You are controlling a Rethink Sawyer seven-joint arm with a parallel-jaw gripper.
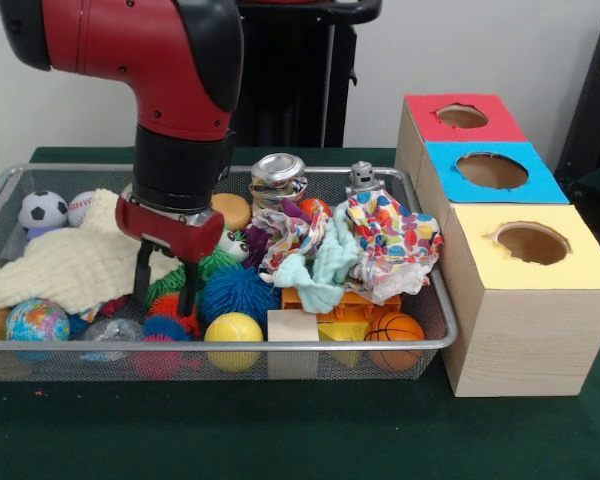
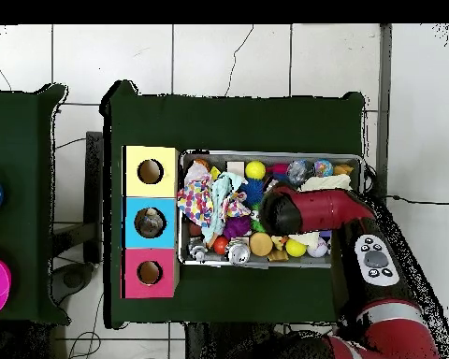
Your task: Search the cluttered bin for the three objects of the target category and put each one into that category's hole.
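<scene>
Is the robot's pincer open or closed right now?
Open. In the front view the pincer hangs over the spiky toys with its two dark fingers apart, a clear gap between them and nothing held.

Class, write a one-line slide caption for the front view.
Sawyer's open gripper reaches into a cluttered mesh bin beside three sorting boxes.

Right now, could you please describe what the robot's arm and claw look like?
The arm is glossy red with black joint sections, thick and rounded. A black cylindrical wrist ends in a red block, from which the claw extends as two thin black fingers. Overhead, a grey oval button panel sits on the arm.
</scene>
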